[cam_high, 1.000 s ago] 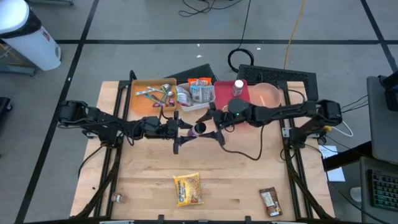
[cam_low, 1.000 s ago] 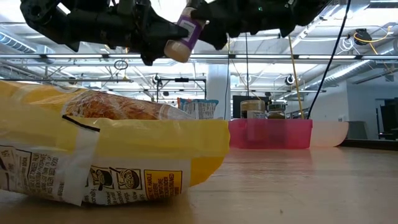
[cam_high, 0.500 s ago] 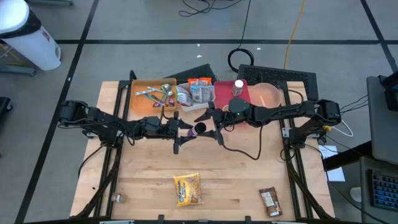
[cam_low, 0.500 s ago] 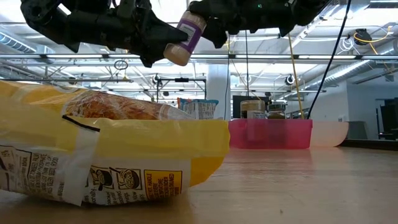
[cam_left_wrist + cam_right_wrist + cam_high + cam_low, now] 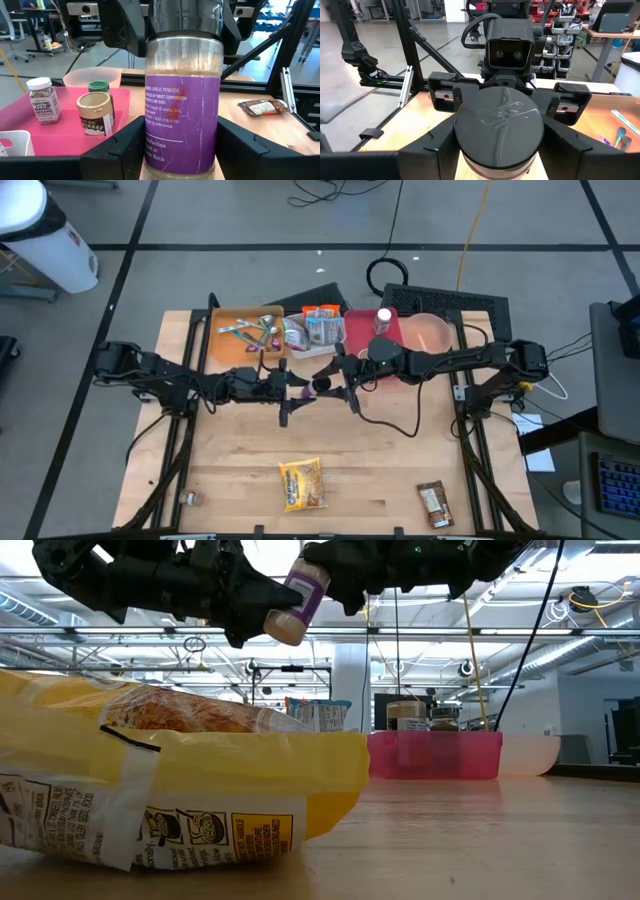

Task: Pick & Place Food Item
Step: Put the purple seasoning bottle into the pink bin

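Held aloft over mid-worktop (image 5: 400, 480): garlic powder jar (image 5: 297, 598), tilted. Left gripper (image 5: 292, 393) stretched in level, clamped around jar body; right gripper (image 5: 338, 383) reaching opposite, fingers either side of the black lid (image 5: 498, 129), contact unclear.

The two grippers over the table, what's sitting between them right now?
A garlic powder jar with a purple label, held off the table between the left gripper and the right gripper, both closed on it. The high and low views show this.

Wooden table (image 5: 230, 470): yellow snack bag (image 5: 301, 484), brown bar (image 5: 434, 503), orange tray (image 5: 232, 345), pink tray (image 5: 396, 332).
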Controlling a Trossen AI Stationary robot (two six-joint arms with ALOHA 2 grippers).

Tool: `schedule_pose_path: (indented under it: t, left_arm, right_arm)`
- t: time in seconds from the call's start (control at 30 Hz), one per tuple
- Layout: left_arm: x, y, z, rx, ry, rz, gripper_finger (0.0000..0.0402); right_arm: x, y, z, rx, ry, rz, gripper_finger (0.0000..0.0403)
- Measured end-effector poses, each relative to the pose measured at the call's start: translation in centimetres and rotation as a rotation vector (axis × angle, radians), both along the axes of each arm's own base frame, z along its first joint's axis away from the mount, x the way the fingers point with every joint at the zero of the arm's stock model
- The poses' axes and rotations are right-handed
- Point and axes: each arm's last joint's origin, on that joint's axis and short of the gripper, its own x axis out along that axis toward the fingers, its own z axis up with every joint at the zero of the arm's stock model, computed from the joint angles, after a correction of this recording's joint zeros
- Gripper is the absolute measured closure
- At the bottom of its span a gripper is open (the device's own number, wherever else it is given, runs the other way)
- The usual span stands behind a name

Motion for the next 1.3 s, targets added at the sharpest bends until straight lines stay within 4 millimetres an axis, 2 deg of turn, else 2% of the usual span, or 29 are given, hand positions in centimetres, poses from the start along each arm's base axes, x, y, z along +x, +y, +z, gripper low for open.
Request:
schedule_pose_path:
  t: [0.27, 0.5, 0.7, 0.87, 1.07, 1.3]
  left_arm:
    - [0.0, 0.0, 0.0, 0.012, 0.000, 0.001, 0.0187]
    - [0.0, 0.0, 0.0, 0.034, 0.000, 0.006, 0.0145]
    - [-0.5, 0.1, 1.1, 0.044, -0.041, 0.003, 0.0117]
    - [-1.7, 0.1, 2.8, 0.047, -0.074, 0.001, 0.0113]
    - [-3.8, 0.1, 4.7, 0.046, -0.069, 0.000, 0.0112]
    - [-5.5, -0.1, 5.8, 0.031, -0.055, -0.013, 0.0112]
  right_arm:
    - [-0.1, 0.0, 0.1, -0.002, -0.003, -0.003, 0.0199]
    - [-1.5, 0.0, 1.2, -0.018, 0.045, -0.046, 0.0199]
    - [-2.9, 0.0, 2.5, -0.032, 0.050, -0.071, 0.0199]
    - [-4.2, -0.2, 3.2, -0.123, 0.094, -0.200, 0.0199]
    - [-5.9, -1.9, 3.5, -0.206, 0.180, -0.379, 0.0199]
    - [-7.1, -5.3, 3.3, -0.196, 0.236, -0.509, 0.0199]
